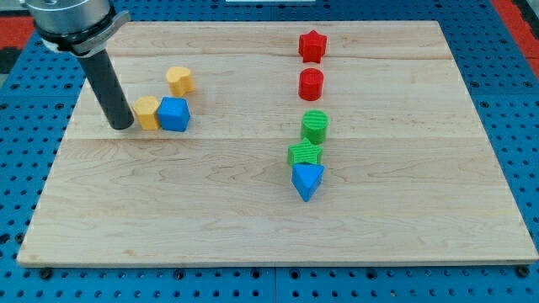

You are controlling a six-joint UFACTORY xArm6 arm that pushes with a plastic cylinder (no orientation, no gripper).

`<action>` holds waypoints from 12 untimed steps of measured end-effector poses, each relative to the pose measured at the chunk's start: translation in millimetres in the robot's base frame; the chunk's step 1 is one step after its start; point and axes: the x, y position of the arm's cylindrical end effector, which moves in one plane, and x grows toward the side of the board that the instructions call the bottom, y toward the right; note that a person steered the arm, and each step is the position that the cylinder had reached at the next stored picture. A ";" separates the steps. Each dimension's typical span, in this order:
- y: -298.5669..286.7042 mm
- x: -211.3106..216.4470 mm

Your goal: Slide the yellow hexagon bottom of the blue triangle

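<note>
My tip rests on the board at the view's left, just left of a yellow hexagon-like block and close to or touching it. That yellow block sits against the left side of a blue cube. A second yellow block, its shape unclear, lies just above them. The blue triangle lies right of centre, far to the right of my tip, pointing toward the view's bottom. A green block touches its top edge.
A green cylinder, a red cylinder and a red star stand in a column above the green block. The wooden board lies on a blue pegboard.
</note>
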 end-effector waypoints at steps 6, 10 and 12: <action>45.0 19.6; 180.9 79.6; 226.2 138.3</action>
